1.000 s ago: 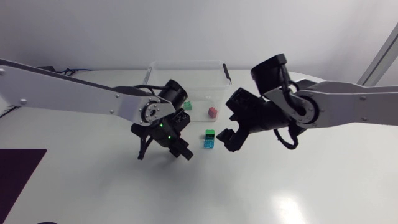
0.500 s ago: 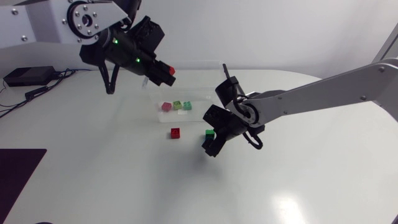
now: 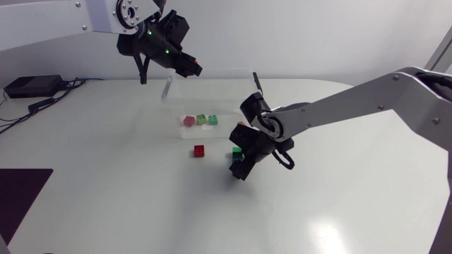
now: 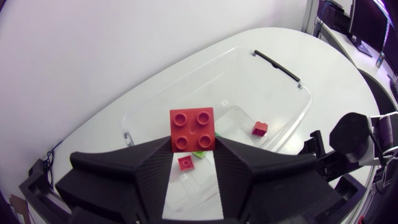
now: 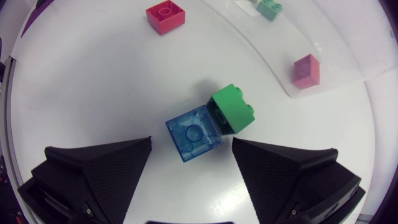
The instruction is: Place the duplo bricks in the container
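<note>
My left gripper (image 3: pixel 189 67) hangs high over the clear container (image 3: pixel 248 77) and is shut on a red brick (image 4: pixel 193 129), which also shows in the head view (image 3: pixel 195 69). Several small bricks lie on the container's floor, among them a pink one (image 3: pixel 188 121) and a green one (image 3: pixel 202 118). On the table in front of the container, my right gripper (image 5: pixel 191 146) is open just above a clear blue brick (image 5: pixel 194 134). That brick touches a green brick (image 5: pixel 232 109). Another red brick (image 3: pixel 200 150) lies to their left.
The container's clear wall (image 5: pixel 249 43) runs close behind the blue and green bricks, with a pink brick (image 5: pixel 306 70) just inside it. A dark mat (image 3: pixel 21 187) lies at the table's front left edge.
My left arm has carried the red brick up and over the container's back left corner. My right gripper has come down over the blue and green bricks, its fingers still apart.
</note>
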Robot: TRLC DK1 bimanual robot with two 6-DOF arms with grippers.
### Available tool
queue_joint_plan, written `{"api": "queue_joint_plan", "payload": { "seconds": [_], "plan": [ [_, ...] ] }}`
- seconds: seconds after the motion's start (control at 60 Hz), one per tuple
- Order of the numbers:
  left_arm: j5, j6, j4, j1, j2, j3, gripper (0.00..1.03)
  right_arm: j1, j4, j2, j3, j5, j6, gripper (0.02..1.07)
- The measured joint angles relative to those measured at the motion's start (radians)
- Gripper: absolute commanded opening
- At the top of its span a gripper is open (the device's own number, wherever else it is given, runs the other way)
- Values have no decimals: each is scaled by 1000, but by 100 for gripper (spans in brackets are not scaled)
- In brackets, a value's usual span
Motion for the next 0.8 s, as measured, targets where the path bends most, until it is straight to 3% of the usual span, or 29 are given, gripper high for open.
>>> {"api": "queue_joint_plan", "payload": {
  "seconds": [0.167, 0.217, 0.267, 0.283, 0.333, 0.383, 0.6, 0.8],
  "plan": [
    [0, -9, -6, 36, 69, 88, 30, 1, -5, 2, 18, -2, -6, 66],
    [0, -20, -14, 45, 94, 125, 31, 2, -13, 8, 33, -2, -8, 53],
    [0, -30, -32, 52, 119, 164, 46, 4, -25, 11, 42, -2, -8, 43],
    [0, -31, -38, 54, 127, 176, 60, 6, -27, 11, 43, -2, -8, 35],
    [0, -35, -51, 57, 156, 213, 84, 14, -35, 11, 45, -2, -8, 22],
    [0, -38, -63, 57, 172, 227, 98, 21, -43, 11, 45, -2, -8, 21],
    [6, -38, -103, 57, 182, 228, 99, 41, -57, -36, -6, 1, -19, 19],
    [27, -32, -121, 68, 116, 168, 99, 25, -126, -217, -63, 1, -22, 20]
  ]
}}
